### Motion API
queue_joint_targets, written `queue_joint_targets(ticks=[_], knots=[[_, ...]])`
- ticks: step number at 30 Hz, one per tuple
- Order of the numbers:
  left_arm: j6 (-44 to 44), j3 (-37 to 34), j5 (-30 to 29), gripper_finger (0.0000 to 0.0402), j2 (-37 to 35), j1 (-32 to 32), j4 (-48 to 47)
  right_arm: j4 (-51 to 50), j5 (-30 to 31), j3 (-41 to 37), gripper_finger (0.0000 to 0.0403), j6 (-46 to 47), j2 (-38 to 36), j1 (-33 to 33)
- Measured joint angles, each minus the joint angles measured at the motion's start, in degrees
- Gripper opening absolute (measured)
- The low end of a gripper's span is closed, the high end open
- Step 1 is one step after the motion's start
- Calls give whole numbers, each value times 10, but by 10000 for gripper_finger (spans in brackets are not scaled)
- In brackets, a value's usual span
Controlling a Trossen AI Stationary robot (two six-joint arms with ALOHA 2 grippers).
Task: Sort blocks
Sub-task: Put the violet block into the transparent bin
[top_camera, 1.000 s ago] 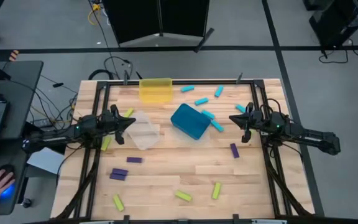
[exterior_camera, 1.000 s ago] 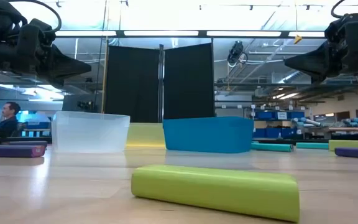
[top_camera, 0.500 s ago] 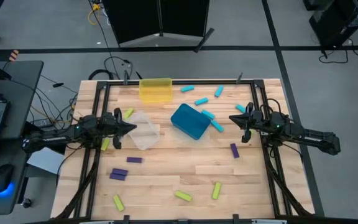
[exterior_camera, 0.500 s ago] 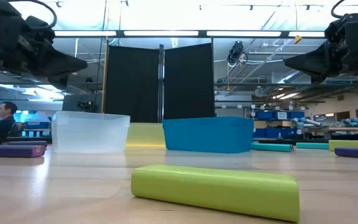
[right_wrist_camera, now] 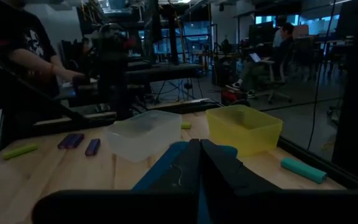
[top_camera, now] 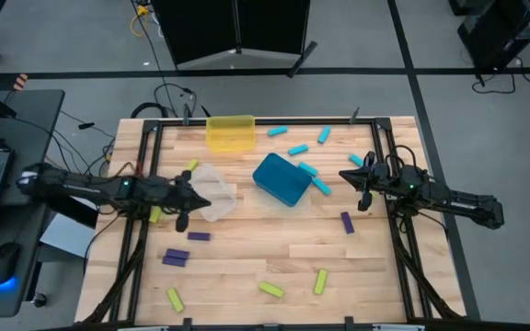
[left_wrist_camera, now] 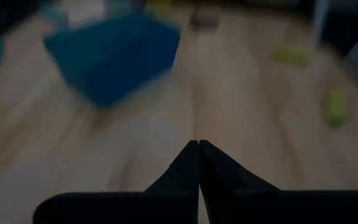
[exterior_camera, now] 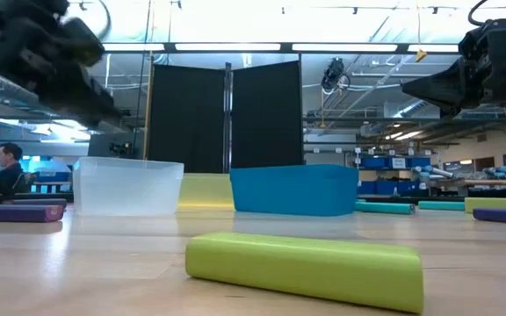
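We find the left hand [top_camera: 191, 195] closed tight with nothing in it, poised over the near edge of the clear bin [top_camera: 213, 191] on the left side of the table [top_camera: 247, 257]. The right hand [top_camera: 355, 181] is likewise shut and empty, waiting above the right side, just beside the teal bin [top_camera: 282, 179]. The blocks lie loose and unsorted: cyan blocks [top_camera: 298, 149] cluster at the far side around the teal bin, purple blocks [top_camera: 177, 257] sit near the left front with one more [top_camera: 347, 222] on the right, and yellow-green blocks [top_camera: 271, 290] lie along the front edge. The yellow bin [top_camera: 230, 131] stands at the far edge. No bin visibly holds a block, so we judge the sorting barely begun. To do the pick well, we recommend opening the left hand before descent, choosing a block well apart from its neighbours, aligning the fingers across its short width, and lowering squarely so it is not nudged aside.
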Motion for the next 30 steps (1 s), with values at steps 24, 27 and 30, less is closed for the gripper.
queue_joint_targets(ticks=[24,27,30], knots=[[-171,240,-2,202,244,-183,-312,0,0,0,22,0,0,0],[-220,247,2,203,259,-208,-344,0,0,0,22,0,0,0],[-235,249,0,203,273,-231,-341,1,0,0,22,-1,0,0]])
